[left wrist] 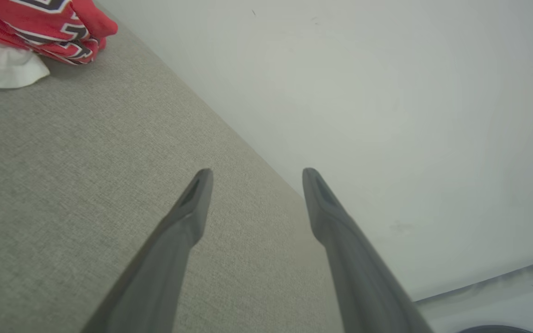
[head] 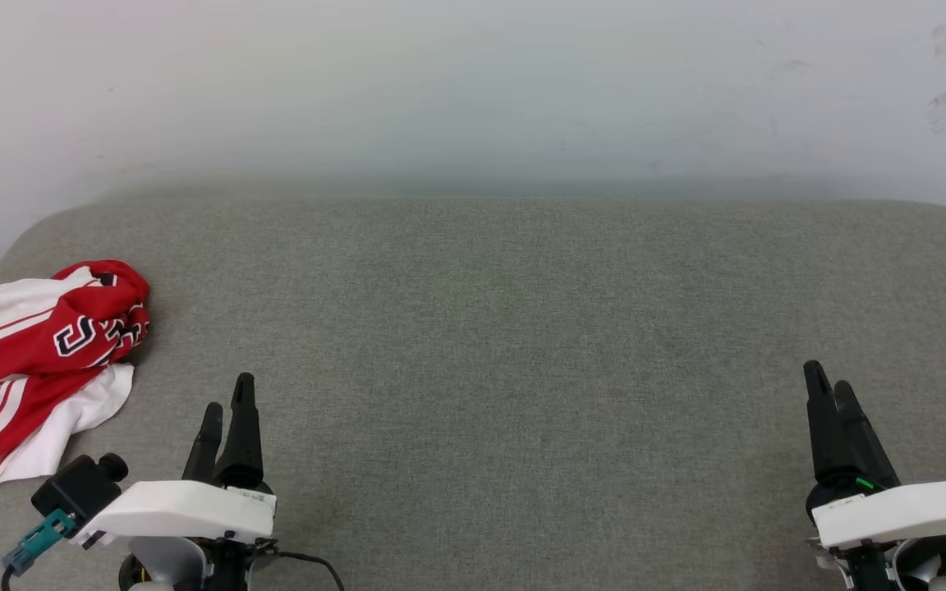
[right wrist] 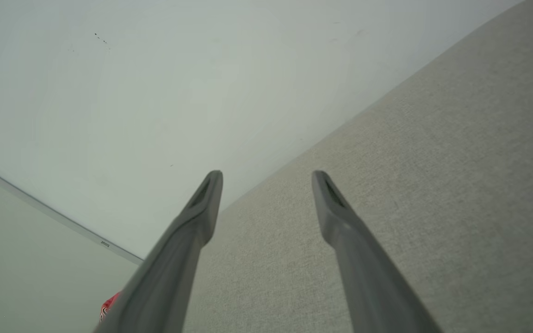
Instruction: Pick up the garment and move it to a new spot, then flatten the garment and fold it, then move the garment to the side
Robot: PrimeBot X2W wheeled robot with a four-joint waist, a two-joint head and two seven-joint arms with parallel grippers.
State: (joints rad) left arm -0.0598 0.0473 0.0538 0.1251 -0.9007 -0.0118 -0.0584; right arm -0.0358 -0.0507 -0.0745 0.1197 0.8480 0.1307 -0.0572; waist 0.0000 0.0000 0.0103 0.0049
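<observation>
A: At far left of the grey fabric surface [head: 481, 328], crumpled: garment [head: 38, 361], just left of left gripper [head: 227, 392], not touching.
B: Well apart from right gripper [head: 826, 376]. Spread wide on both sides, holding nothing.

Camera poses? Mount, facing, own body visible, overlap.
Head view: on the head, facing forward-down at the grey fabric surface; left gripper, right gripper low, open.
Left wrist view: on that wrist, along its fingers toward the wall; garment upper left.
Right wrist view: on that wrist, along its fingers; surface, wall ahead.
Shared: garment, in head and left wrist views.
</observation>
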